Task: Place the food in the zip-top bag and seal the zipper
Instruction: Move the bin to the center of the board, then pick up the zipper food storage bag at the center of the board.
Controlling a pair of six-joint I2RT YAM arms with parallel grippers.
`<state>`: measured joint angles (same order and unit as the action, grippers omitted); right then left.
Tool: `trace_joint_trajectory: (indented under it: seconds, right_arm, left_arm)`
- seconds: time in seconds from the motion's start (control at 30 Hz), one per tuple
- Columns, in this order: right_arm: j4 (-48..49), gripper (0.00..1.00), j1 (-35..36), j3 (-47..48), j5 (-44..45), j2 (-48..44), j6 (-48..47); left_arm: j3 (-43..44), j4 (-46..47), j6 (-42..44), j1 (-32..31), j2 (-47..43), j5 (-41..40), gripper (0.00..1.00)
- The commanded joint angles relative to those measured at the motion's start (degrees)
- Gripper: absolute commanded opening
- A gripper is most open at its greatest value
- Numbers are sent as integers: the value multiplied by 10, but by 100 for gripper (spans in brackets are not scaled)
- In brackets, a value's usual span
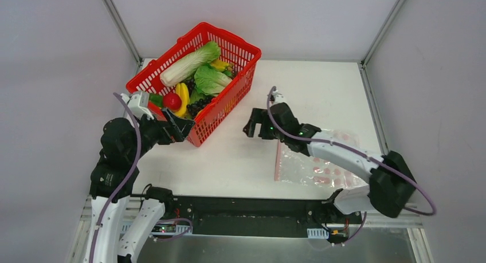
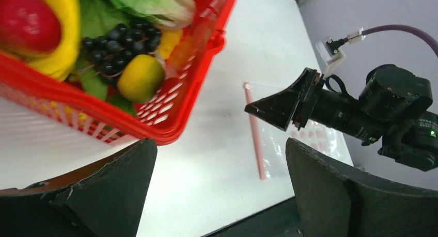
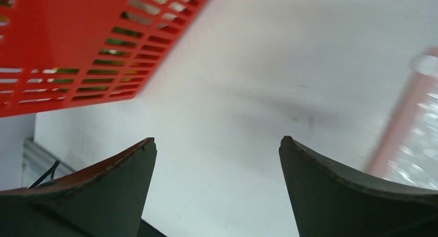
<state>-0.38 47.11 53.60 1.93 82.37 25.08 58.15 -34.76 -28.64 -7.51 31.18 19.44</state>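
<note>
L tool (image 2: pixel 221 150) spread wide beside red basket (image 2: pixel 170 131) w/ grapes (image 2: pixel 116 43); zipper (image 2: pixel 255 131) lies nr R tool (image 2: pixel 258 110).

Nothing readable anywhere in these views: no words, no numbers, no brand. The zip-top bag (image 1: pixel 321 171), lying near the right edge of the tabletop (image 1: pixel 321 91), carries rows of faint pinkish marks. They are too small and blurred to tell as letters or signs.

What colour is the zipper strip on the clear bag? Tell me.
Pink-red; the zipper shows best in the left wrist view.
</note>
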Motion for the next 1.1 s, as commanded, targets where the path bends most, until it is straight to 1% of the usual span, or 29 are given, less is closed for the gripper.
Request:
trace_joint_trajectory:
  seconds: [0.0, 0.07, 0.13, 0.23, 0.3, 0.47, 0.57, 0.63, 0.8, 0.87, 0.93, 1.0, 1.07]
  right_arm:
    - [-152, 90, -4, -55, 227, -77, 34]
    - [-173, 89, -10, -70, 252, -90, 42]
    - [-186, 84, -19, -79, 251, -88, 44]
    - [-196, 75, -32, -76, 245, -64, 41]
    - [-211, 73, -35, -66, 242, -42, 38]
    - [-215, 65, -36, -42, 234, 14, 29]
    - [-216, 63, -36, -32, 231, 38, 20]
    - [-217, 59, -37, -28, 233, 53, 17]
    - [-220, 53, -36, -29, 233, 72, 21]
    - [-215, 47, -36, -37, 231, 69, 23]
    - [-207, 44, -37, -44, 225, 70, 22]
    - [-205, 35, -37, -45, 220, 75, 21]
    - [-198, 32, -37, -48, 214, 78, 18]
  left_arm:
    - [20, 47, 7, -91, 36, -24, 100]
    - [38, 32, 31, -173, 58, -100, 100]
    - [57, 22, 47, -236, 87, -149, 100]
    - [78, 14, 56, -290, 125, -185, 100]
    - [80, 27, 53, -330, 144, -191, 96]
    - [63, 63, 45, -434, 181, -280, 95]
    - [29, 97, 24, -472, 185, -310, 93]
    - [7, 121, 11, -493, 183, -326, 93]
    - [-35, 148, -15, -525, 180, -357, 91]
    - [-52, 154, -27, -532, 174, -367, 91]
    - [-66, 157, -35, -533, 167, -372, 91]
    - [-75, 157, -40, -534, 165, -373, 91]
    - [-80, 153, -41, -534, 164, -373, 90]
